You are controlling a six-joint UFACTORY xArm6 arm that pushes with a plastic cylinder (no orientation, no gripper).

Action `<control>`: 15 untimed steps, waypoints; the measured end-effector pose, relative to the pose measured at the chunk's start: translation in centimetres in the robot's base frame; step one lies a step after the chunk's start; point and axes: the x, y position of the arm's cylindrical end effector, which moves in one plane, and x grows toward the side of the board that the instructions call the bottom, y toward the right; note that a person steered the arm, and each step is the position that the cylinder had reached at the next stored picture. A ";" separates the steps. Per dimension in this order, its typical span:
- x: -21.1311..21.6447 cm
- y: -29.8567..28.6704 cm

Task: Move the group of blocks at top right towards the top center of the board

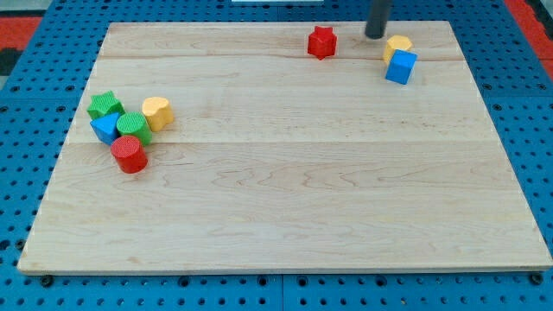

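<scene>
A blue cube (401, 66) and a yellow block (397, 46) touch each other near the board's top right, the yellow one just above the cube. A red star-shaped block (321, 41) sits apart, near the top centre. My tip (375, 34) stands at the top edge, between the red star and the yellow block, just left of and slightly above the yellow block. It touches neither.
At the view's left is a cluster: a green star-shaped block (104, 105), a blue block (104, 128), a green cylinder (134, 126), a yellow heart-shaped block and a red cylinder (130, 154). The wooden board (285, 199) lies on a blue pegboard.
</scene>
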 end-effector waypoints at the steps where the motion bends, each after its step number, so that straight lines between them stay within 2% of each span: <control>1: 3.0 -4.4; 2: 1.5 -6.7; 3: -0.7 -5.0; 4: -4.0 5.3; 5: -3.0 16.9; 6: 0.7 18.0; 8: 1.9 11.2; 9: 0.9 7.3; 11: 0.1 13.9; 12: 3.3 11.4; 13: 1.6 6.1; 14: 2.8 0.8; 15: 2.8 4.7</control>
